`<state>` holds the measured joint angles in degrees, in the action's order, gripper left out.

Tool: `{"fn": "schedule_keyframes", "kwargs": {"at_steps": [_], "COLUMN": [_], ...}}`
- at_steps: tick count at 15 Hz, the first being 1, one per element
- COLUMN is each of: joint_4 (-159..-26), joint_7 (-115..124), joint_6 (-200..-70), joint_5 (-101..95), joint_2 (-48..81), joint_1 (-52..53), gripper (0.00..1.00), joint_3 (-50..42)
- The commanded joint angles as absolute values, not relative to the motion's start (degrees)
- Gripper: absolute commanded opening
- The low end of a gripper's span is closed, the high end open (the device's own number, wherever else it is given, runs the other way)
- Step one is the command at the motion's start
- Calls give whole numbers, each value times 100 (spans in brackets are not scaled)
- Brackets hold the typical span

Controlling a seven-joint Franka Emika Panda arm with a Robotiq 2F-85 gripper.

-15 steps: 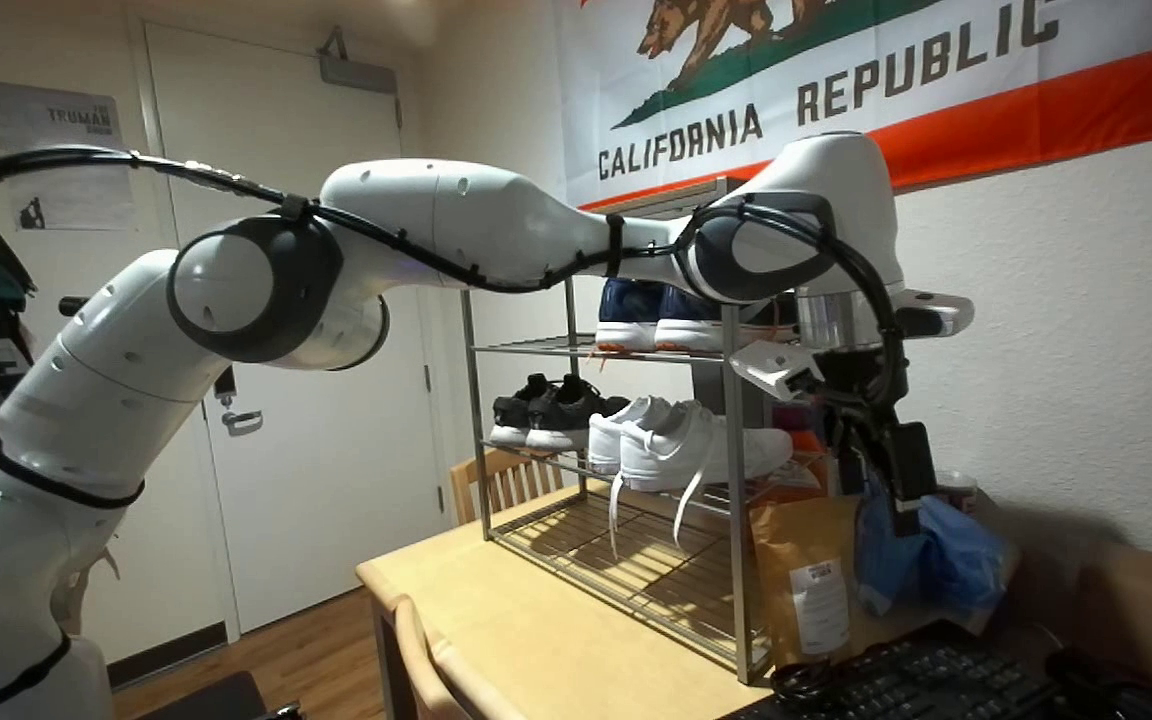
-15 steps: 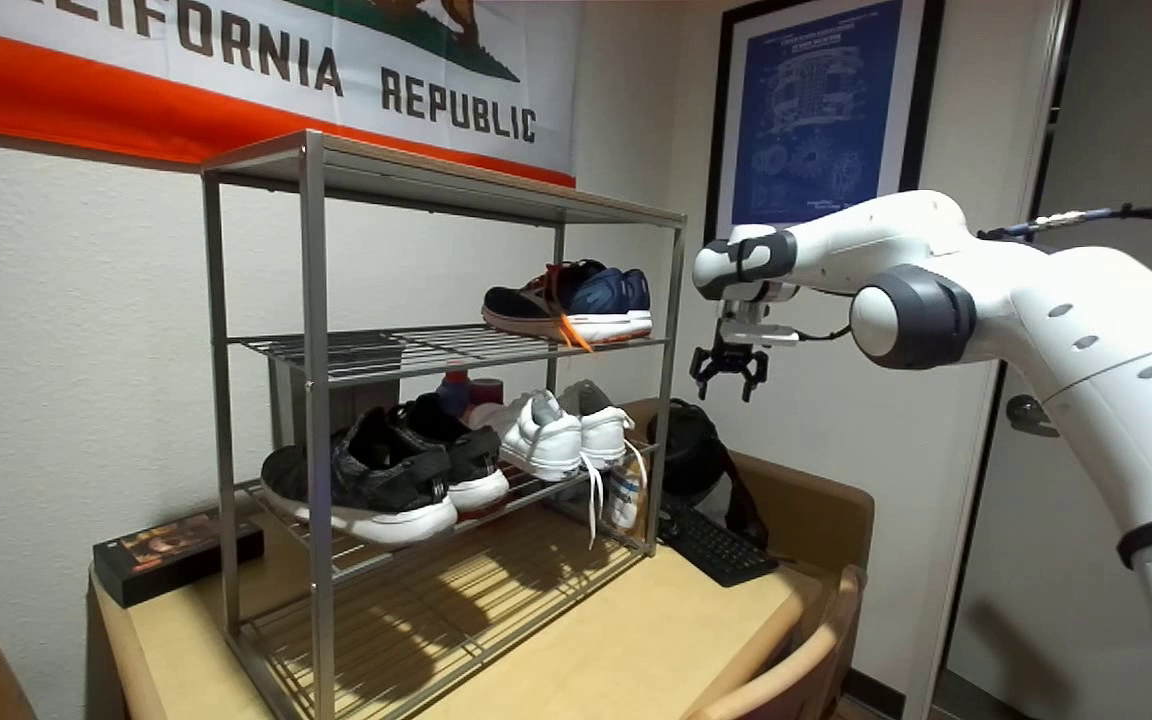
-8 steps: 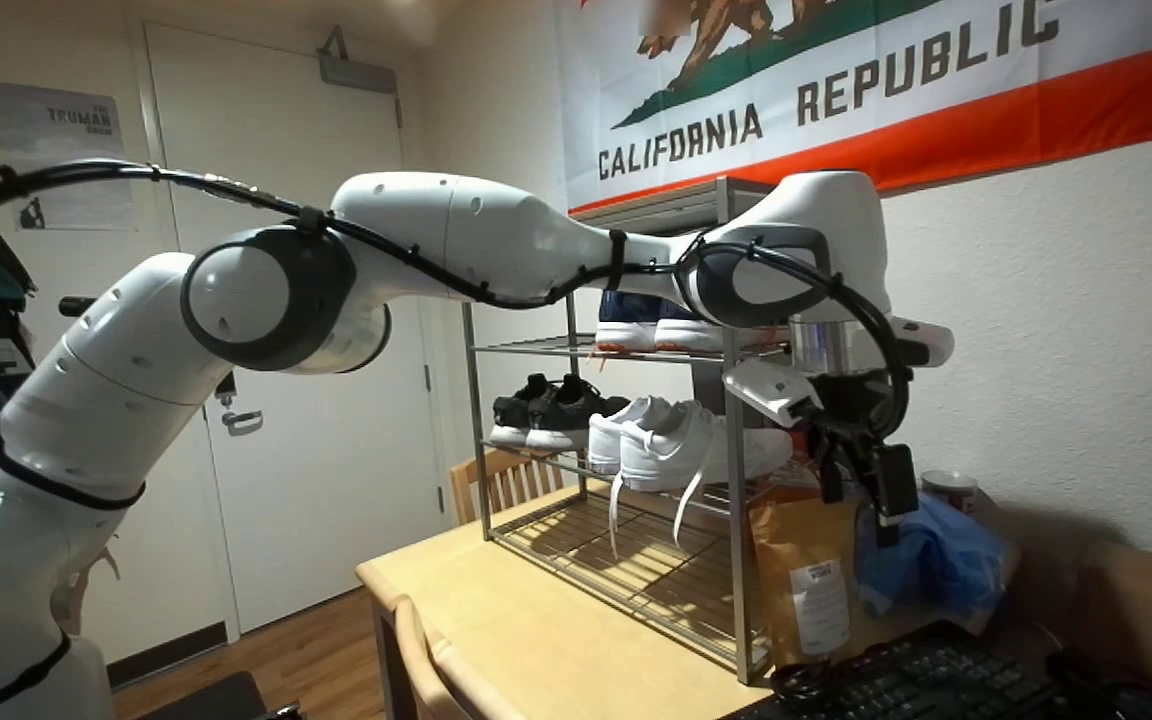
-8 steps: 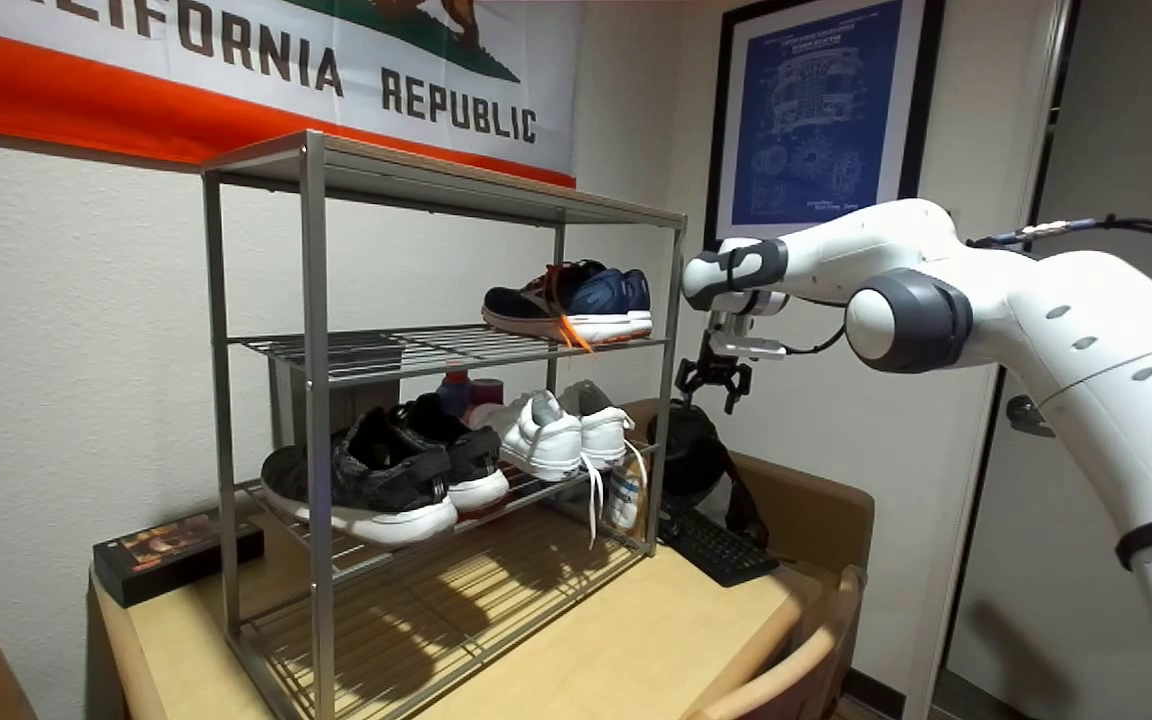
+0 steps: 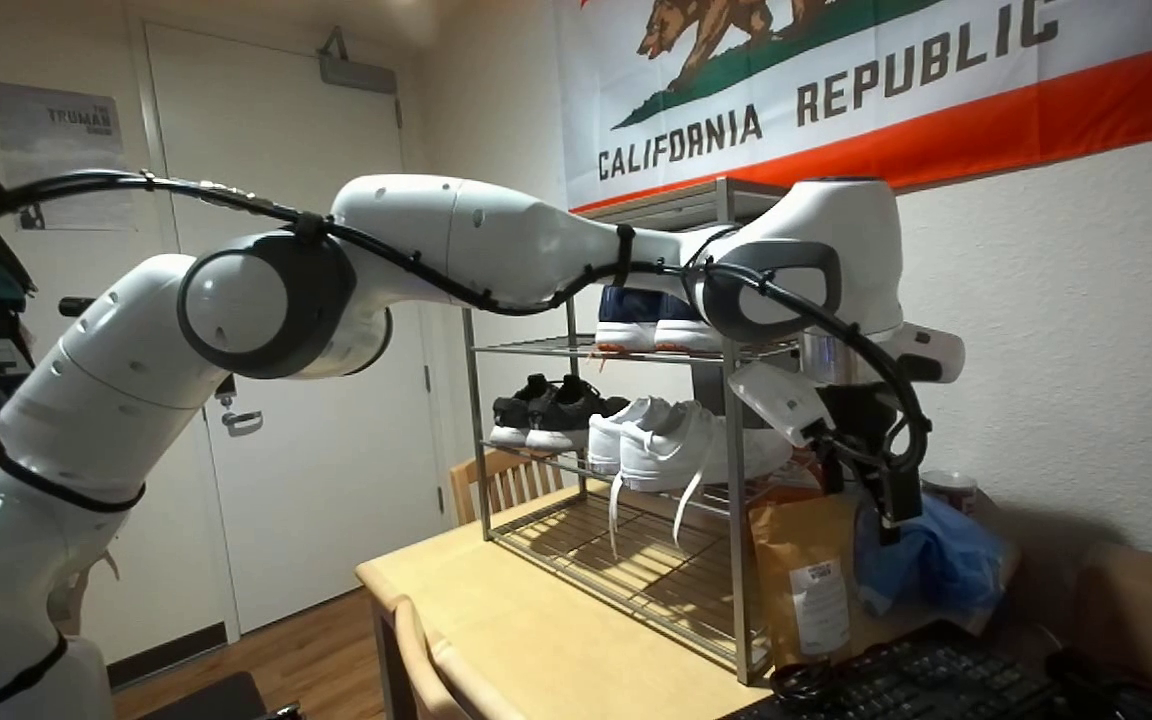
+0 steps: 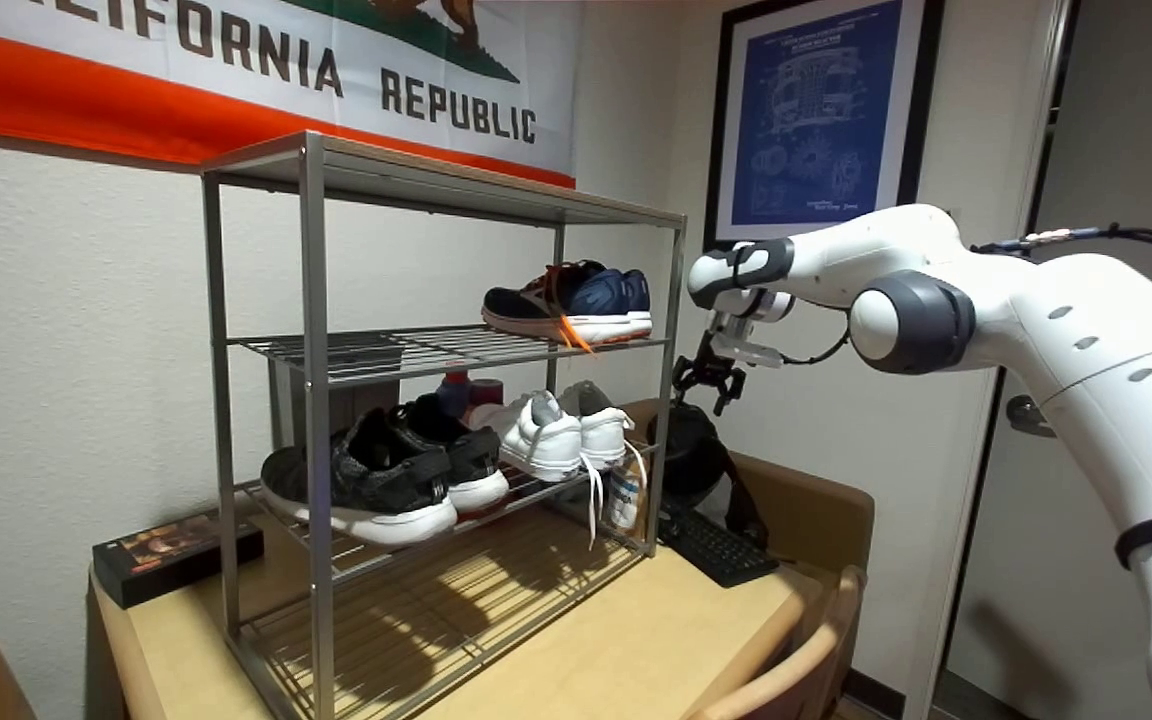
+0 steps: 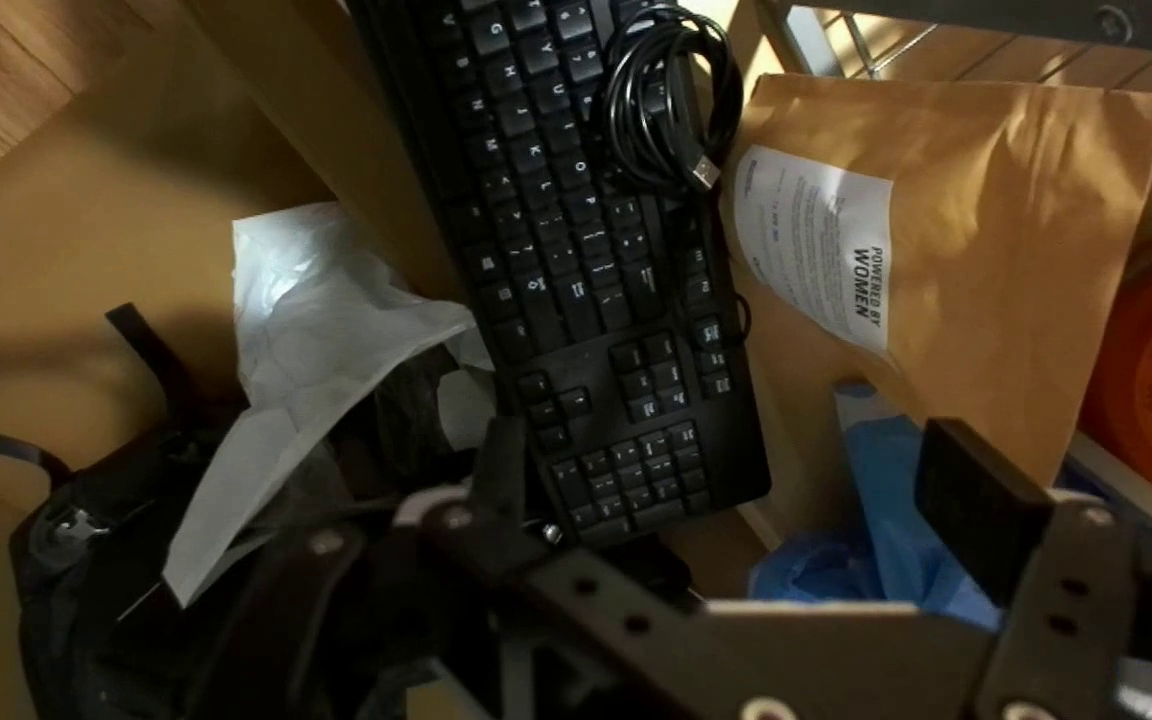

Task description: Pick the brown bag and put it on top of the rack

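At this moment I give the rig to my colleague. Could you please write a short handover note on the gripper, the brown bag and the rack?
Gripper: open, holding nothing, clear of the brown bag.
Bag: standing beside the rack, close to the keyboard and the blue plastic.
Done: no grasp yet; the bag is neither gripped nor placed.
Left: grip the bag, lift it, set it on the rack's top.
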<state>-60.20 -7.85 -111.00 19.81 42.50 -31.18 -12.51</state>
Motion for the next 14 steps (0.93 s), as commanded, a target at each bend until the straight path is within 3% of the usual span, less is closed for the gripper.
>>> {"fn": "schedule_keyframes", "kwargs": {"at_steps": [1,14], "joint_4": [-6051,-5892], "joint_7": [-1030,-1333], "joint_6": [-11111,-10696], "joint_5": [2218,2569], "joint_2": [4308,4480], "joint_1": [-3203,-3425], "gripper": [100,100], "joint_3": [-1064,-598]}}
